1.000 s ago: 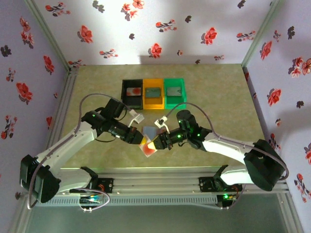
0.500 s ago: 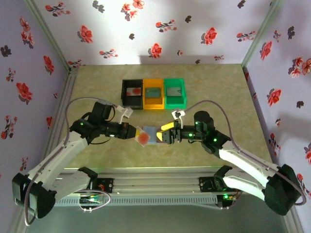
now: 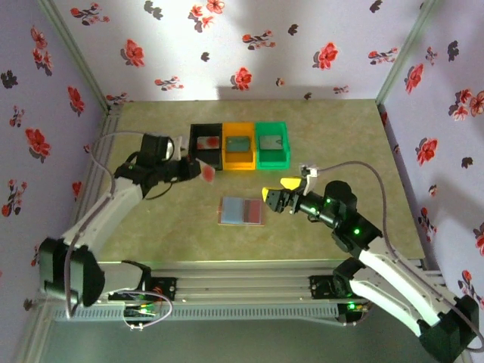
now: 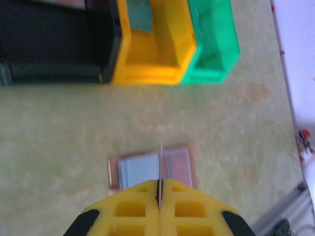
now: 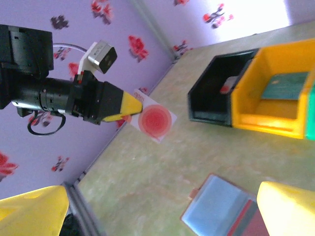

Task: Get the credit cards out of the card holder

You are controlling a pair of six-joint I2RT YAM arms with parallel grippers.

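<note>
Near: card holder point(image 3: 242, 211) open flat mid-desk point(image 3: 333, 144), toward near edge — inner panels up, long axis parallel to near edge. Right gripper point(image 3: 278, 189) just beside its right end, spread wide, empty. Farther, left side: left gripper point(image 3: 195, 171) pinched on red-disc credit card point(image 5: 155, 120), held off desk near black bin point(image 3: 205, 145); card's long axis unclear. Step, likely: drop-off of extracted card. Next — position over bin, release, then check holder's reddish right panel.
</note>
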